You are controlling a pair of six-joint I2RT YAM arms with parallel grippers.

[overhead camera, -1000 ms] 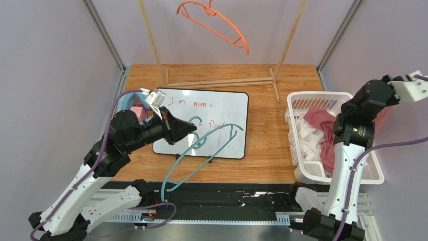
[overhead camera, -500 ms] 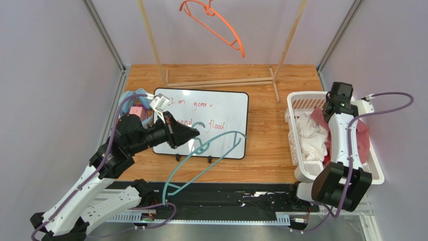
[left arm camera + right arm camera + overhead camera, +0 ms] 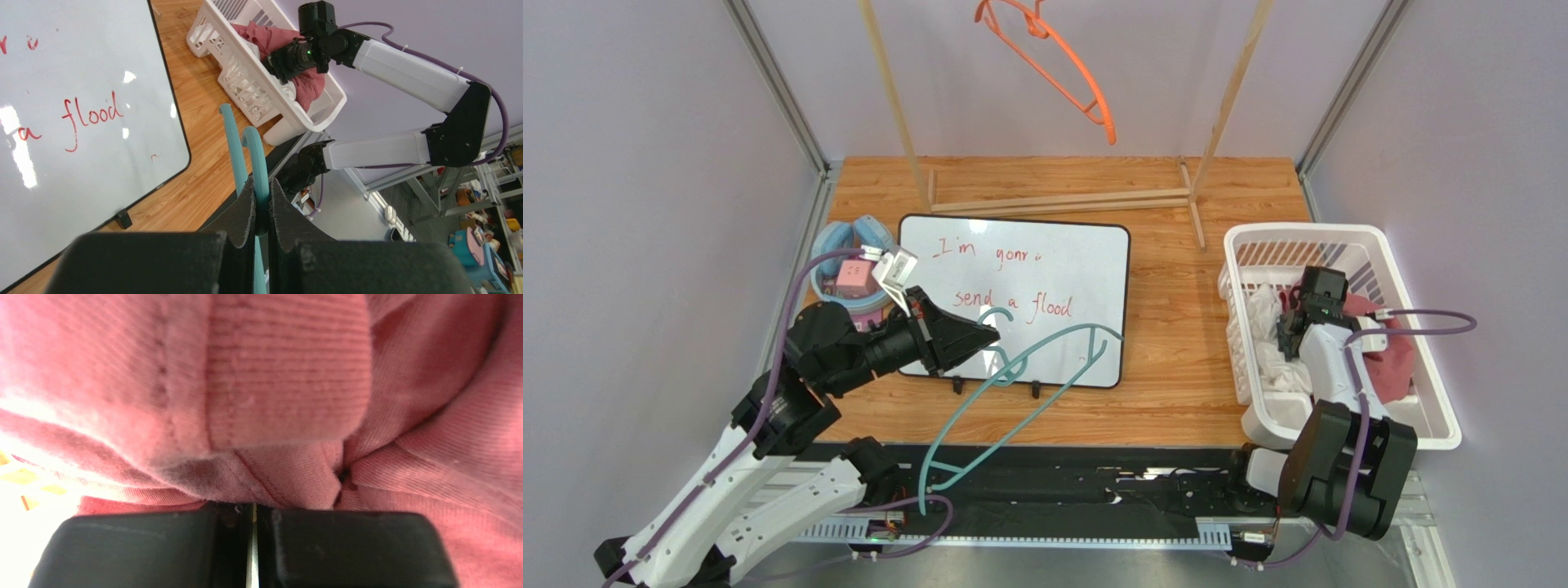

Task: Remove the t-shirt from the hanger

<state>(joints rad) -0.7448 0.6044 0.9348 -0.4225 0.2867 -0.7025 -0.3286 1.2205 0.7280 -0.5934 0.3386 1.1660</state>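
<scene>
At 7 o'clock the left end effector (image 3: pixel 262 191) is clamped on the hook of a bare teal plastic hanger (image 3: pixel 260 164), which overhangs the wooden bench's (image 3: pixel 1173 368) near edge. At 3 o'clock the right end effector (image 3: pixel 253 508) has its fingers closed against the pink ribbed t-shirt (image 3: pixel 276 386) inside the white slatted plastic basket (image 3: pixel 1302 229). Whether cloth is pinched is hidden. At 12 o'clock an orange plastic hanger (image 3: pixel 1104 119) is cut off by the frame.

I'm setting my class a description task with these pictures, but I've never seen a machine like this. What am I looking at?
Two robot arms are bolted side by side. The wide picture looks down from above; the other two come from cameras on each wrist. On the wooden table lie a whiteboard and a white basket of clothes. The left gripper has its jaws shut on a teal hanger; the right gripper, down in the basket, touches a pink t-shirt.
</scene>
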